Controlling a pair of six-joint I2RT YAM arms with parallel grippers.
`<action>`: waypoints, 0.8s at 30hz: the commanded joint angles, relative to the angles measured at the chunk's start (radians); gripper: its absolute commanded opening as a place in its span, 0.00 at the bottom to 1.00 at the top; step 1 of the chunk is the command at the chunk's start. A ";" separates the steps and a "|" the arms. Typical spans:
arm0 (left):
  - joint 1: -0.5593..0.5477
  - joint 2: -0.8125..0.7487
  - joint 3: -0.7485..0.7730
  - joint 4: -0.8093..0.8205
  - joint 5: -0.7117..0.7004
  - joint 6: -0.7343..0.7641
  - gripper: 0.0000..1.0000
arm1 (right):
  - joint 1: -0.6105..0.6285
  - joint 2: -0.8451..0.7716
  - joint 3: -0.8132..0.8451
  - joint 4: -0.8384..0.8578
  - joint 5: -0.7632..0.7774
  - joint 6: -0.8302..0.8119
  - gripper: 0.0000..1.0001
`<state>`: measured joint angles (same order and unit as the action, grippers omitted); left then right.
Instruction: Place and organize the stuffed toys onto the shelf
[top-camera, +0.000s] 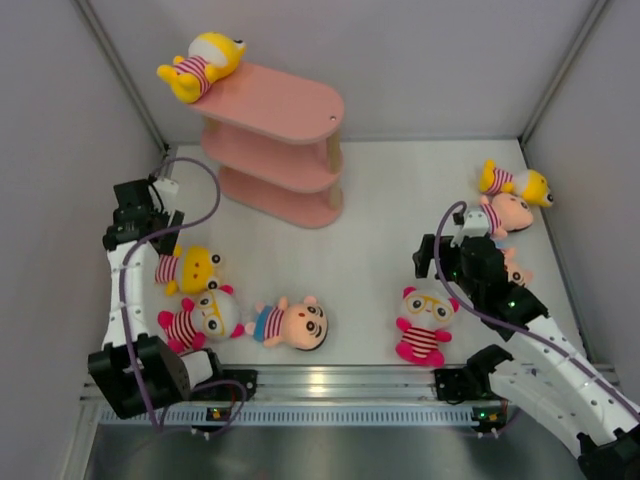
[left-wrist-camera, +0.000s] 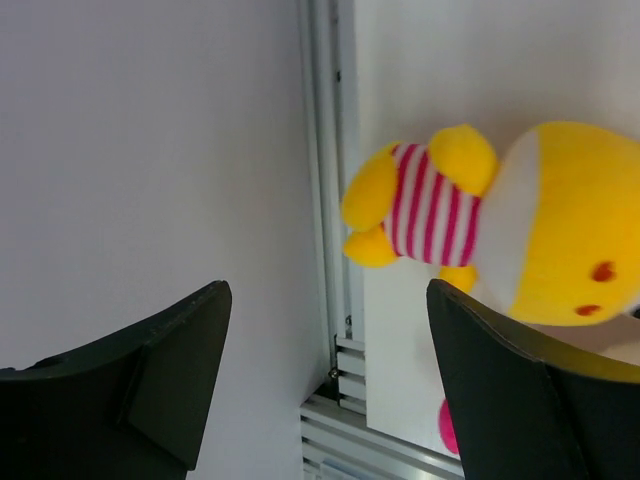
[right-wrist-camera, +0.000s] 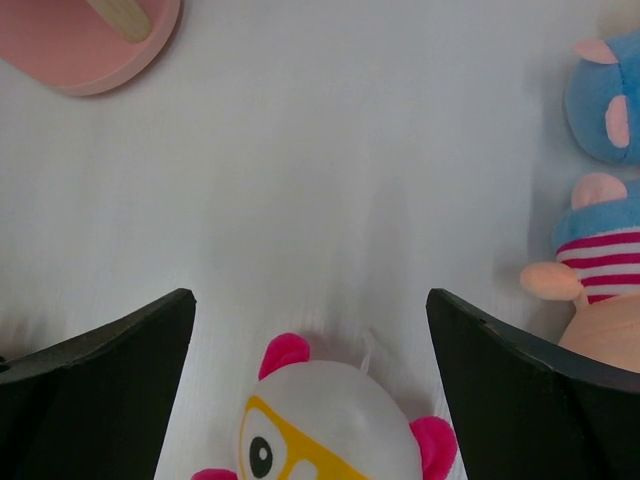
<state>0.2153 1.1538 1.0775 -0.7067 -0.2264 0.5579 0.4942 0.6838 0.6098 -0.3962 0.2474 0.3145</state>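
The pink three-tier shelf (top-camera: 280, 150) stands at the back left. One yellow toy (top-camera: 203, 62) lies on its top board's left end. On the table lie a yellow toy (top-camera: 188, 268), a pink-and-white glasses toy (top-camera: 198, 318), a peach-faced toy (top-camera: 292, 322), another pink-and-white toy (top-camera: 425, 322), a yellow toy (top-camera: 518, 183) and a peach-faced toy (top-camera: 505, 213). My left gripper (top-camera: 160, 232) is open and empty beside the left yellow toy (left-wrist-camera: 520, 215). My right gripper (top-camera: 438, 262) is open and empty above the pink-and-white toy's head (right-wrist-camera: 320, 420).
A third peach-faced toy (top-camera: 517, 272) lies partly under my right arm and shows in the right wrist view (right-wrist-camera: 600, 270). Grey walls close in the left, right and back. An aluminium rail (top-camera: 330, 380) runs along the near edge. The shelf's bottom board (right-wrist-camera: 90, 45) shows in the right wrist view.
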 joint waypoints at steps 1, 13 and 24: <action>0.101 0.087 0.050 -0.016 0.124 0.085 0.84 | -0.005 0.005 -0.004 0.042 -0.028 -0.008 0.99; 0.257 0.359 0.068 -0.019 0.415 0.177 0.82 | -0.005 0.049 -0.010 0.063 -0.048 -0.012 1.00; 0.257 0.528 0.032 -0.030 0.507 0.169 0.04 | -0.005 0.036 0.005 0.053 -0.091 -0.025 0.99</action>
<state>0.4713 1.6661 1.1481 -0.7120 0.1970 0.7288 0.4942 0.7448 0.5957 -0.3813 0.1886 0.3077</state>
